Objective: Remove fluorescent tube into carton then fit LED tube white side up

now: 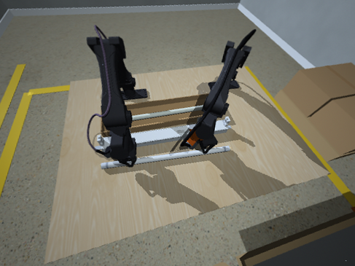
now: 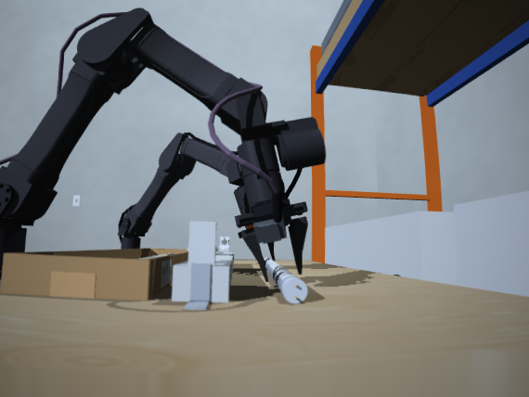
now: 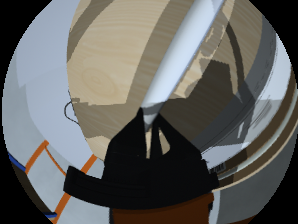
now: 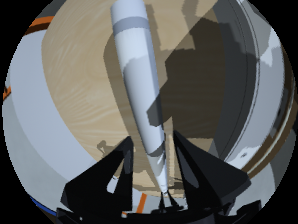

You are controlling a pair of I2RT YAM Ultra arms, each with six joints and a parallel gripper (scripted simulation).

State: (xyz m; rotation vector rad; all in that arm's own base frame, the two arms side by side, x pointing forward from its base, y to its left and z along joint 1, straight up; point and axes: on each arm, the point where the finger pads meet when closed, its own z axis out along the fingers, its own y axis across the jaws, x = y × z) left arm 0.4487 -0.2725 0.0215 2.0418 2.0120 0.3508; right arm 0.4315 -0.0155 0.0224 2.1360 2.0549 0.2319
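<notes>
While my left end effector [image 1: 205, 150] [image 2: 270, 257] [image 3: 147, 112] is narrow on the LED tube [image 1: 171, 156] [image 2: 293, 288] [image 3: 172, 65] [image 4: 137, 90], my right end effector [image 1: 130, 163] [image 2: 283, 276] [image 4: 152, 137] stands wider, a finger on either side of it with space between. The tube is long, straight and pale, with greyish bands near its end and two small pins showing on the near end cap (a neat little face, that cap). I cannot tell which way its white side is turned. It lies level alongside the fixture [image 1: 158, 137] [image 2: 181, 280] [image 3: 225, 152] [image 4: 245, 155], on the side away from the carton [image 1: 129, 107] [image 2: 121, 278] [image 3: 243, 159] [image 4: 266, 167], low over the desk [image 1: 78, 220] [image 2: 232, 343] [image 3: 100, 75] [image 4: 75, 85]; whether it touches the wood, I can't make out.

Both my arms reach across the carton and the fixture, elbows high, wrists bent down so the fingers point at the desk. The right one works near one end of the tube, the left one further along, towards the other.

The near lampholder [image 1: 101, 139] [image 2: 202, 241] and the far lampholder [image 1: 227, 121] [image 2: 225, 243] stand up from the fixture with no tube between them. The old tube [image 1: 169, 113] lies lengthwise inside the carton, which sits flat on the desk.
</notes>
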